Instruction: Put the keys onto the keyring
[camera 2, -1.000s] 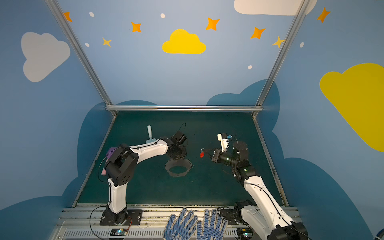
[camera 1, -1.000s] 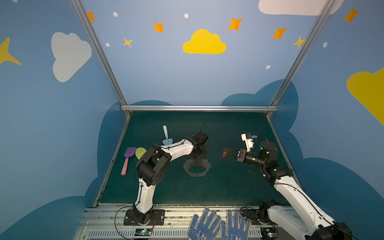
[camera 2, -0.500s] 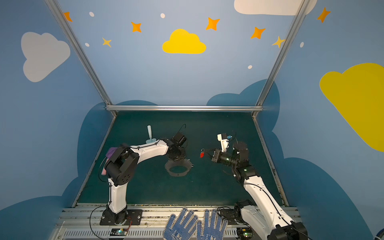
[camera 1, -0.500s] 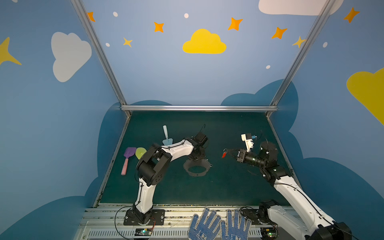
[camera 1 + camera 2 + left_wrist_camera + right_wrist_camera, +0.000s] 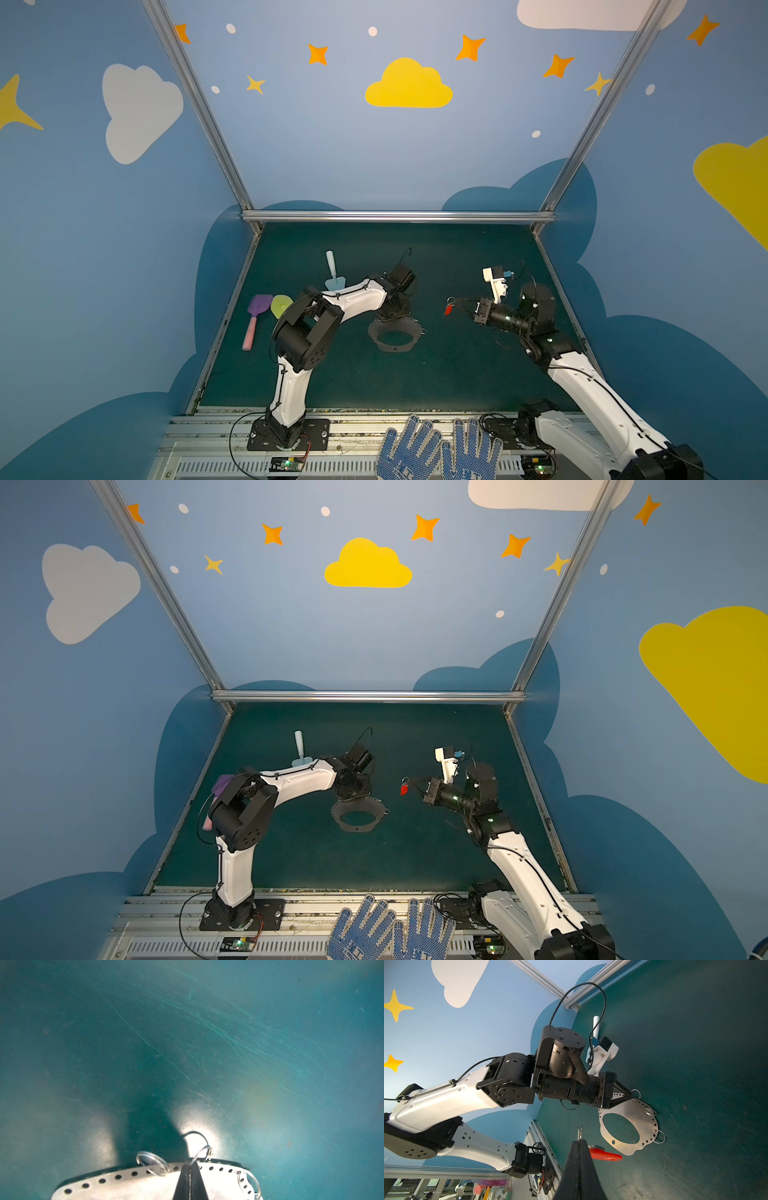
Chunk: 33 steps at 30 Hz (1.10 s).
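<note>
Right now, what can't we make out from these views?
1) Left pincer: tips hidden behind its own wrist in both top views; the left wrist view doesn't settle whether it pinches the keyring plate or a wire ring.
2) Keyring: cut off by the bottom edge of the left wrist view.
3) Key: blade hidden behind the right pincer in the right wrist view; too small to read in both top views.

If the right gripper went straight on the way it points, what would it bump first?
Probably the left arm's black wrist, just behind the left gripper pinching the flat grey oval keyring plate. The right gripper holds the small red-headed key; depth is unclear.
</note>
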Tool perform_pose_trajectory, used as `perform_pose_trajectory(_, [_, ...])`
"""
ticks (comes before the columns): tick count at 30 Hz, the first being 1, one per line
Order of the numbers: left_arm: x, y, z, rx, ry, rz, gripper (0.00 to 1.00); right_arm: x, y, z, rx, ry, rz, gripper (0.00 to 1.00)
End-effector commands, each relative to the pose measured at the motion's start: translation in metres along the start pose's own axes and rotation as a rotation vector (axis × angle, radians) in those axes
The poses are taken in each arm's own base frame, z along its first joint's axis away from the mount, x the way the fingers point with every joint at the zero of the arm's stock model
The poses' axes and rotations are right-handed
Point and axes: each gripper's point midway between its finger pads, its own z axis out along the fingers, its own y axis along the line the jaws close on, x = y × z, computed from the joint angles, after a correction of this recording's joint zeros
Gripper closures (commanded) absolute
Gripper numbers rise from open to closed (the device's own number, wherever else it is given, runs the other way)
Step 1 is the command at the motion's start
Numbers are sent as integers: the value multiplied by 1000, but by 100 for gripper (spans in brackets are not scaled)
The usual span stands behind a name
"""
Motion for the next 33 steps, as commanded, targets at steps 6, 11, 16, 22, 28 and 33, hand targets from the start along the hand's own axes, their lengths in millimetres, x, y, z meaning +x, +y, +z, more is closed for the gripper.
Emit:
perform_pose_trajectory(6, [-18,-29,-47,89,-41,33,96,-6,4,1,-24,-14,-17,100])
perform_pose_trajectory(11, [-33,-46,-77,142,-81,54,96,-7,5,2,-26,-13,-16,100])
perform_pose_trajectory(16, [-35,-53,-86,192,-67,40,96,-8,5,3,-28,-15,-13,100])
perform_pose_trajectory(22, [-17,-33,-57,154,3,2,96,-5,3,5,-30,-1,-2,100])
perform_pose_trajectory(28, [-15,-29,-57,175,24,-12,96,-6,1,7,-29,0,-1,100])
perform_pose_trajectory(33, [-43,-35,-77,187,-34,-3,96,-6,3,7,-34,-2,-2,100])
